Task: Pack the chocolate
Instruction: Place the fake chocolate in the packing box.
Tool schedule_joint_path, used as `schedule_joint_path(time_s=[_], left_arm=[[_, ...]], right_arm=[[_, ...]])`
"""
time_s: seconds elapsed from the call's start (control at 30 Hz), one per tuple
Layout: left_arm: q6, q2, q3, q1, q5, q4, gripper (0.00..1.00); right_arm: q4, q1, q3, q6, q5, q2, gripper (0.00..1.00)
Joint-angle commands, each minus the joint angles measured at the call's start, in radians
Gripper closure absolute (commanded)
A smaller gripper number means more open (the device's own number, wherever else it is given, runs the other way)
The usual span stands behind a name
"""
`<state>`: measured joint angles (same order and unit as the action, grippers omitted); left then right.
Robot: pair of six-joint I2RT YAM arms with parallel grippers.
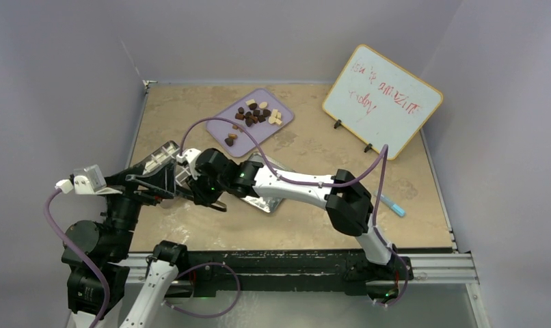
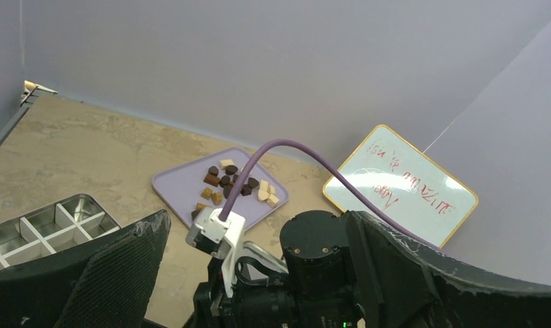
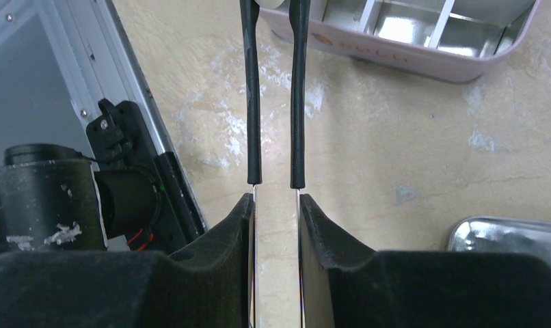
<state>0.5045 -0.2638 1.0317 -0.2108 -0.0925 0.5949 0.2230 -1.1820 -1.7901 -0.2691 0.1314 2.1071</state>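
pinching tweezers (image 3: 253,102) narrowly in the right gripper (image 3: 274,205), likely for chocolate (image 2: 232,183) too tiny for bare jaws, and holding the left gripper (image 2: 256,225) wide, empty, near the divided tin (image 3: 409,61).

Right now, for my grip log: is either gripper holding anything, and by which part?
The right gripper pinches a pair of tongs by the bare metal strips behind their black sleeves. The left gripper is open, holding nothing.
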Motion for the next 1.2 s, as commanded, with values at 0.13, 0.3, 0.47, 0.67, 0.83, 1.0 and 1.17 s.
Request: schedule_joint_path(time_s=[0.13,0.3,0.47,0.67,0.83,1.0,1.17], left_arm=[[0.010,0.001,0.018,0.002,0.007,0.009,0.01],[0.003,0.002,0.021,0.001,0.004,0.012,0.01],[0.000,0.003,0.015,0.001,-0.001,0.013,0.01],[0.002,-0.001,0.012,0.002,0.004,0.006,0.01],[0.000,0.007,0.005,0.001,0.000,0.008,0.01],[-0.009,0.011,0.010,0.001,-0.006,0.012,0.01],[-0.011,0.014,0.008,0.001,-0.006,0.017,0.00]], right_arm=[[0.025,-0.005,-0.155,-0.005,-0.002,0.076,0.76],[0.045,-0.005,-0.214,-0.008,0.026,0.127,0.74],[0.052,-0.005,-0.226,-0.011,0.013,0.143,0.70],[0.055,-0.005,-0.242,-0.011,0.021,0.159,0.64],[0.068,-0.005,-0.262,-0.014,0.009,0.176,0.59],[0.071,-0.005,-0.277,-0.014,0.002,0.179,0.59],[0.078,-0.005,-0.291,-0.015,-0.004,0.167,0.60]])
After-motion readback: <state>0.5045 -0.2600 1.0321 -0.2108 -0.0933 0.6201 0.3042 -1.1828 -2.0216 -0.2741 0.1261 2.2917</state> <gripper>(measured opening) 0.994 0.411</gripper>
